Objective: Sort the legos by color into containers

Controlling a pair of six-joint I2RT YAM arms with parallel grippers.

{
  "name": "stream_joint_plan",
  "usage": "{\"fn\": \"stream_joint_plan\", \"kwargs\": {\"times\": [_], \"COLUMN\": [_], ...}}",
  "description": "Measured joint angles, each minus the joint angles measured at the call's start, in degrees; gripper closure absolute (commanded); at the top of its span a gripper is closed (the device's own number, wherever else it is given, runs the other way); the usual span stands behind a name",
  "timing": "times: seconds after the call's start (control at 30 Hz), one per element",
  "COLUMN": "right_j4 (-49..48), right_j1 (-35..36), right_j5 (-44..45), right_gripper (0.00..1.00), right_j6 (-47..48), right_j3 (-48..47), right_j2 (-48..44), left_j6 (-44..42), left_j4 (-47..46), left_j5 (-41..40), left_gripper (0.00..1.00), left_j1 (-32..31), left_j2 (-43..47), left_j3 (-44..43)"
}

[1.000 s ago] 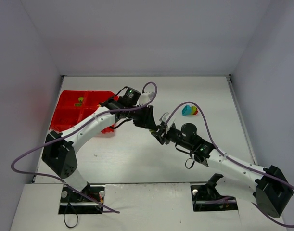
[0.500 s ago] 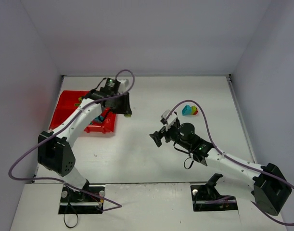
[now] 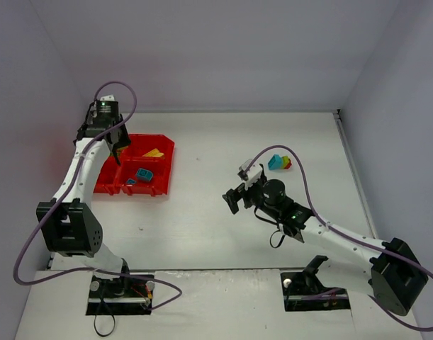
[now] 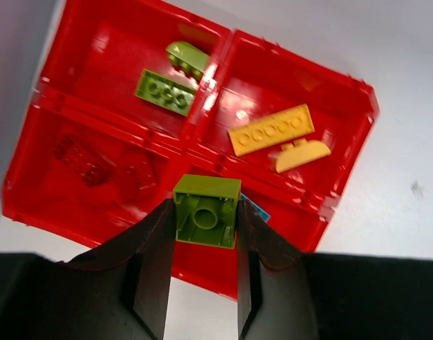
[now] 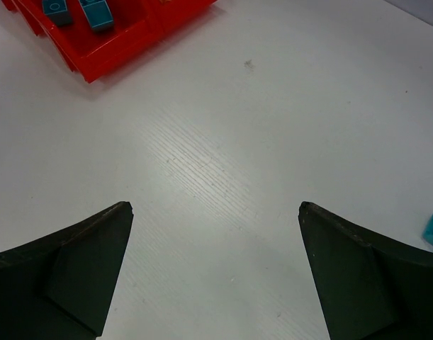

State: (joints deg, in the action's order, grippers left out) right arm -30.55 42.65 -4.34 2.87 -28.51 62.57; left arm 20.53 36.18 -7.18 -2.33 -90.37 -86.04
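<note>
Left wrist: green lego [image 4: 205,221] in left tool [image 4: 204,234]

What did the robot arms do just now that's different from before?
The left gripper, shut on a lime green brick, swung left from mid-table to over the red tray. The right gripper stayed open, about where it was. The pile of bricks on the right stayed put.

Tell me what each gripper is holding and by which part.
The left gripper holds a lime green brick, jaws on its two opposite side walls. The right gripper holds nothing, jaws open.
</note>
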Motion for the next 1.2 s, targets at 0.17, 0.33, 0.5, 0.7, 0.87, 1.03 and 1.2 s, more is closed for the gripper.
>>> {"fn": "stream_joint_plan", "kwargs": {"times": [0.17, 0.33, 0.5, 0.7, 0.87, 1.03, 1.2], "right_j4": [0.11, 0.81, 0.83, 0.9, 2.82, 4.83, 4.83], "right_j1": [-0.31, -0.37, -0.61, -1.09, -2.54, -4.09, -5.2], "right_j5": [0.31, 1.01, 4.02, 7.15, 7.85, 10.03, 10.01], "right_gripper": [0.0, 0.0, 0.0, 0.0, 0.0, 0.0, 0.0], "right_j6": [-0.55, -1.53, -3.5, -5.25, -6.82, -8.61, -9.14], "right_j3": [-0.04, -0.76, -0.87, -1.49, -3.72, -4.94, -3.37], "right_j2": [0.07, 0.57, 0.85, 2.89, 5.2, 4.35, -0.83], "left_j6": [-0.44, -0.59, -0.81, -0.92, -0.96, -0.94, -0.87], "left_j4": [-1.2, -1.66, -2.23, -2.75, -3.48, -3.76, -4.46], "left_j5": [-0.81, -0.37, -0.35, -0.39, -0.37, -0.37, -0.42], "left_gripper": [1.0, 1.0, 1.0, 1.0, 1.0, 1.0, 1.0], "left_j1": [2.4, 2.29, 2.99, 3.26, 3.26, 3.74, 5.11], "left_j2": [-1.03, -1.05, -1.05, -1.05, -1.05, -1.09, -1.31], "left_j3": [-0.96, -0.96, -0.87, -0.39, -0.39, -0.39, -0.39]}}
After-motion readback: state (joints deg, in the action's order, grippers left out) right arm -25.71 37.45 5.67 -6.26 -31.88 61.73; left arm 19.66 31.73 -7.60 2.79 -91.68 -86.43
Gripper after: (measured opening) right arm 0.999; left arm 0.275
